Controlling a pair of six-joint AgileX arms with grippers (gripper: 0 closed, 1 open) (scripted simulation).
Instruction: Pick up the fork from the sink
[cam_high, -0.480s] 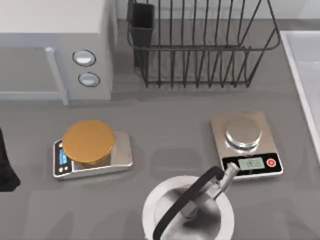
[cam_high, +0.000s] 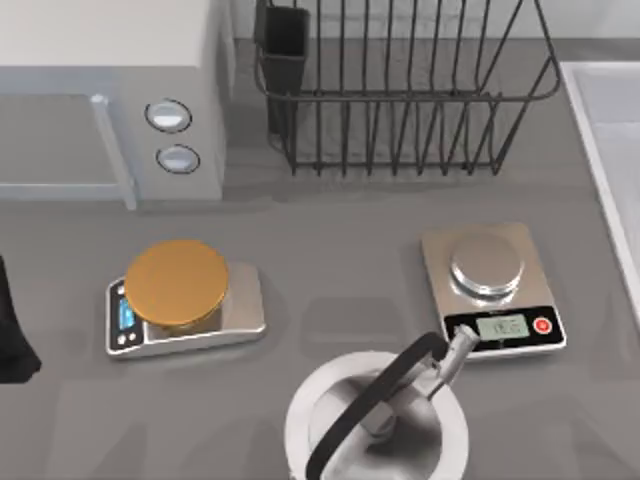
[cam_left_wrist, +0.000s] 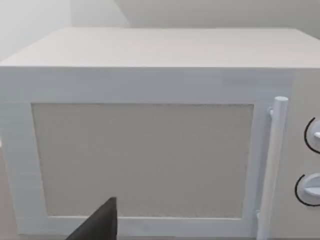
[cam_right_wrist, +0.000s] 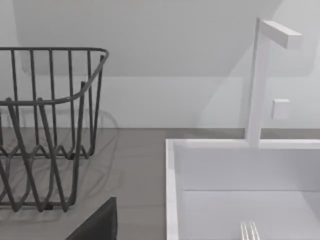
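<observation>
Two scales sitting on the counter: gold-topped one (cam_high: 185, 298) at left, steel one (cam_high: 492, 287) at right w/ a lit display, digits too small to read. No brand names readable anywhere. Fork (cam_right_wrist: 248, 230) lying in the sink (cam_right_wrist: 171, 190), tines just peeking in right wrist view, beyond a dark right gripper finger (cam_right_wrist: 97, 223). Left arm (cam_high: 12, 330) parked at left edge, facing the microwave (cam_left_wrist: 145, 145). Grip state of both: can't tell.
</observation>
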